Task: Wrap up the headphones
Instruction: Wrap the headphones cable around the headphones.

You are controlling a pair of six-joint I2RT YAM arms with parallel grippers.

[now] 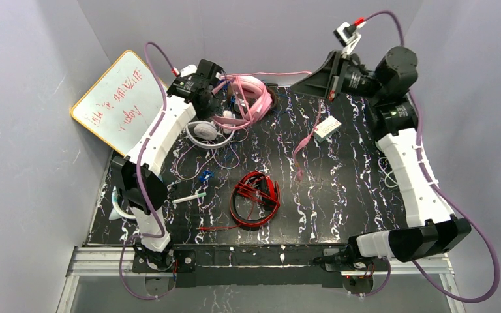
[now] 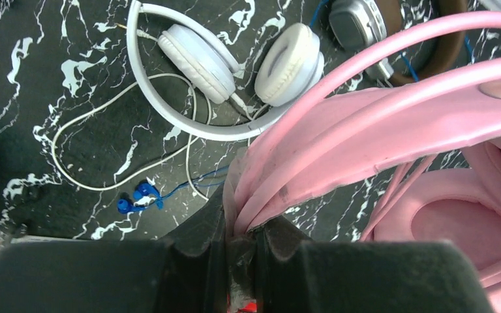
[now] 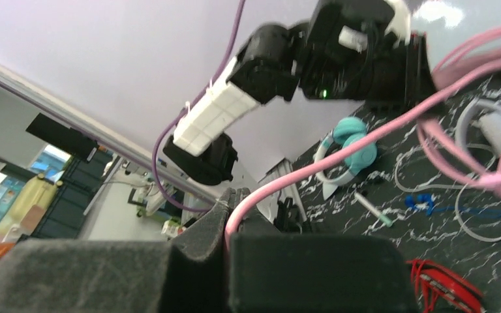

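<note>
Above the black marbled table, the left gripper pinches the pink headphones by the headband. The right gripper clamps their cord (seemingly taut). Next comes winding it round.

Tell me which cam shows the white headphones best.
Left wrist: the white headphones lie nearly whole, both cups, headband and cord clear. Top external shows them small, beside the left arm. Right wrist catches only a blurred white piece at its right edge.

The right hand pinches a pink cord that runs up toward the left arm. Beyond it, teal headphones lie on the black marbled desk.
</note>
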